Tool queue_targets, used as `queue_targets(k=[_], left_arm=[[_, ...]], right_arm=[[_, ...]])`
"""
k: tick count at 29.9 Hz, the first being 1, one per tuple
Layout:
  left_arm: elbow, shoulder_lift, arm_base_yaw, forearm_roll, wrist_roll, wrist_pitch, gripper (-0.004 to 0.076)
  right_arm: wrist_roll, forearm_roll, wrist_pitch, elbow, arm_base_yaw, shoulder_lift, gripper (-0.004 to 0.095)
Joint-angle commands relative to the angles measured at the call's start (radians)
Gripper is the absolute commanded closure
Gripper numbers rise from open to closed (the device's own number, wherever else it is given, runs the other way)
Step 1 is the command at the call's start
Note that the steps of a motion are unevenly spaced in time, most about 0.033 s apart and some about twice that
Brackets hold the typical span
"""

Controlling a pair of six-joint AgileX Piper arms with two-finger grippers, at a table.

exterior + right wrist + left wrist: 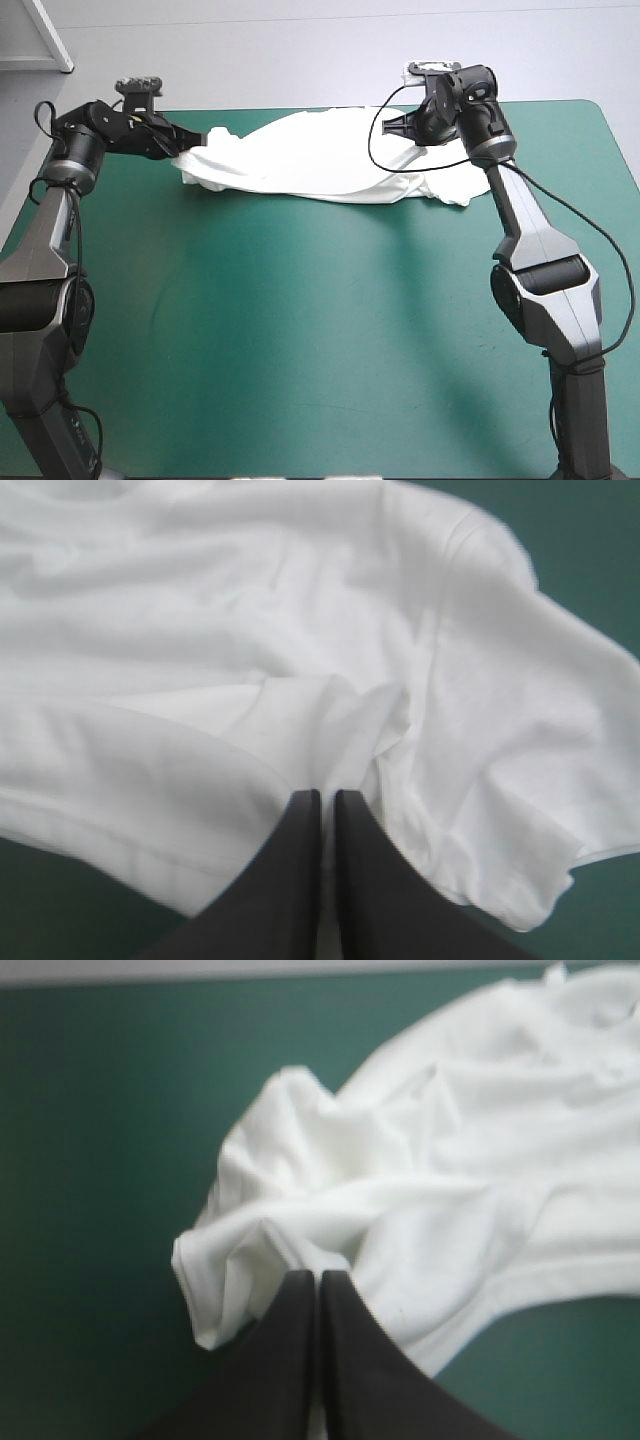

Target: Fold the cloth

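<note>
The T-shirt [320, 165] is stretched left-right across the far surface [300, 330]; its ends are pinched by the left gripper [319, 1275] and the right gripper [327, 795].

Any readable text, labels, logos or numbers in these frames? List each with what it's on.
None. The T-shirt is plain white in every view, no print or tag lettering showing. The teal-green cover is unmarked. Nothing legible on the left end effector or the right end effector.
</note>
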Motion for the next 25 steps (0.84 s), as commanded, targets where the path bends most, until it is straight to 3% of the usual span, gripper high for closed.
queue_targets(k=[1,6,13,22,25], left_arm=[[0.068,-0.095,-0.005,-0.024,-0.001,-0.059,0.0734],[0.243,-0.192,-0.005,0.013,0.005,-0.022,0.0734],[0.579,-0.446,-0.005,0.031,0.006,0.021,0.0734],[0.931,-0.826,-0.005,0.058,-0.018,0.191,0.0734],[0.987,-0.92,-0.005,0.063,-0.02,0.308,0.0734]], right_arm=[[-0.018,0.009,0.002,-0.022,0.04,-0.104,0.0926],[0.008,0.019,0.004,0.091,0.09,-0.196,0.0926],[0.014,-0.017,0.004,0.5,0.148,-0.441,0.0926],[0.016,-0.009,0.002,1.057,0.206,-0.841,0.0926],[0.016,0.043,0.002,1.224,0.208,-0.97,0.0926]])
